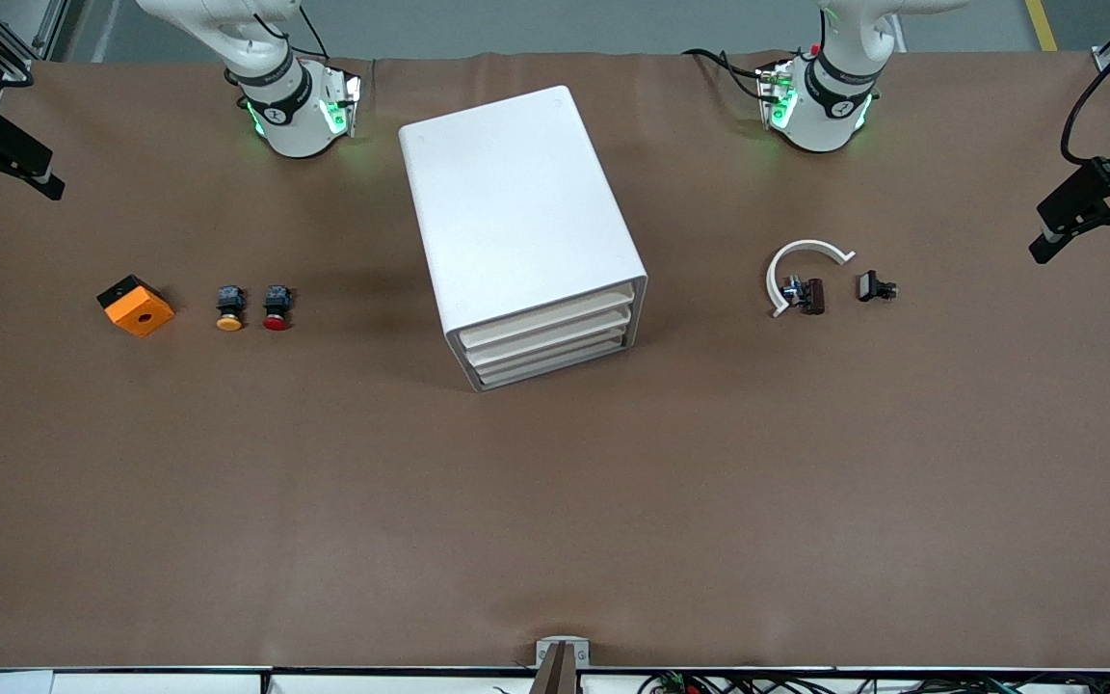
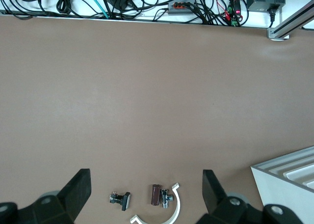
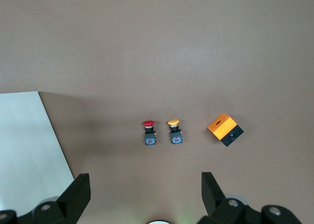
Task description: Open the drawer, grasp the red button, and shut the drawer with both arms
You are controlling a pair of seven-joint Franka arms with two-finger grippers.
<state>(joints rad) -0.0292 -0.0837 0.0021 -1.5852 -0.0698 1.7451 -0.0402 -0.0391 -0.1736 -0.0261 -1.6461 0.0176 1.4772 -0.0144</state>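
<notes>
Both hands stood wide and held nothing: the left hand (image 2: pixel 146 187) over two small dark parts, the right hand (image 3: pixel 145 192) over the worktop (image 1: pixel 555 501) near two buttons. Both hands showed from the front. All three drawers were shut, the middle drawer (image 1: pixel 547 337) included. One red button (image 3: pixel 149 131) lay beside one yellow button (image 3: pixel 174 130) and one orange block (image 3: pixel 225 129).
</notes>
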